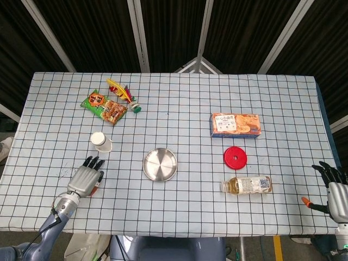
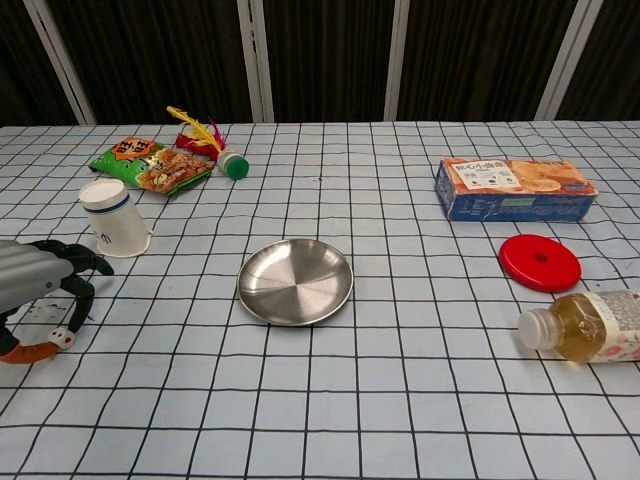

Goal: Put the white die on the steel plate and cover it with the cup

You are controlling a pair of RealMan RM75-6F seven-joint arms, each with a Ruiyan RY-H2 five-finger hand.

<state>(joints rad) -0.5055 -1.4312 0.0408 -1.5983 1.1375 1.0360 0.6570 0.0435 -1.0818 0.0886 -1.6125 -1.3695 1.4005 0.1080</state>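
**White die under left hand at near-left of worktop; plate bare, cup standing apart**

The white die (image 2: 64, 338) sits on the checked cloth at the near-left of the worktop (image 1: 179, 103), visible only in the chest view. A dark fingertip (image 2: 76, 318) of the left hand (image 2: 35, 290) comes down onto it from above, and the orange thumb tip lies just beside it on the near side. Whether the die is actually pinched cannot be told; it appears to be resting on the cloth. In the head view the left hand (image 1: 85, 176) hides the die entirely.

The cup (image 2: 113, 217), white with a dark band, stands just beyond the left hand with its wider end on the cloth, touching nothing. The steel plate (image 2: 295, 281) lies near the middle of the worktop, well apart from the die, with nothing on it.

The right hand (image 1: 333, 187) is seen in the head view only, at the near-right edge, fingers spread and holding nothing.

Other items: a snack packet (image 2: 148, 165) and a feathered shuttlecock (image 2: 200, 136) at far left; a biscuit box (image 2: 512, 187), a red disc (image 2: 540, 263) and a bottle (image 2: 585, 325) lying on its side at right.
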